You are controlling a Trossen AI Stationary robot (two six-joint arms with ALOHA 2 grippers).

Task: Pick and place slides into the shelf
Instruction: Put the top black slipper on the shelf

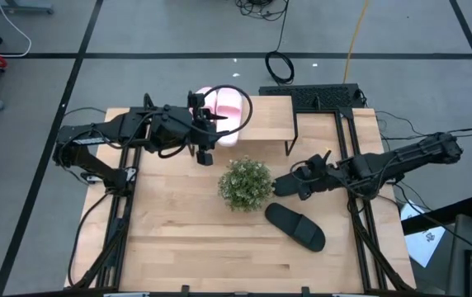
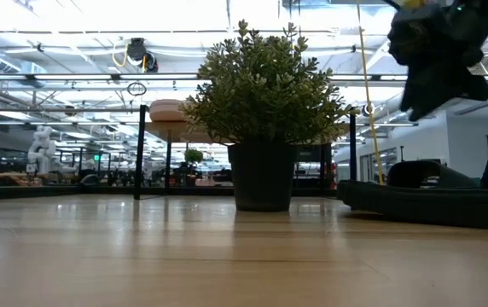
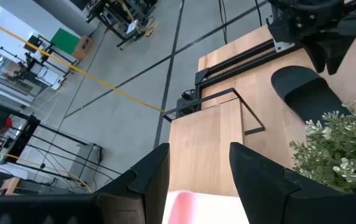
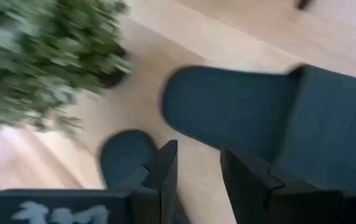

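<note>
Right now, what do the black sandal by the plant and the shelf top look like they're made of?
The black sandal looks like moulded foam or rubber: matte, one piece, no stitching or shine, though the exact compound can't be told. The shelf top looks like light wood with faint grain and a dull finish, possibly laminate; its legs look like thin black metal rod.

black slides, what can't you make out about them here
- High view: one black slide lies clear; the right gripper covers part of the second one.
- Right wrist view: blurred; the dark rounded shape by the gripper is a slide, partly hidden.
- Low view: the slide runs off the picture's right edge.
</note>
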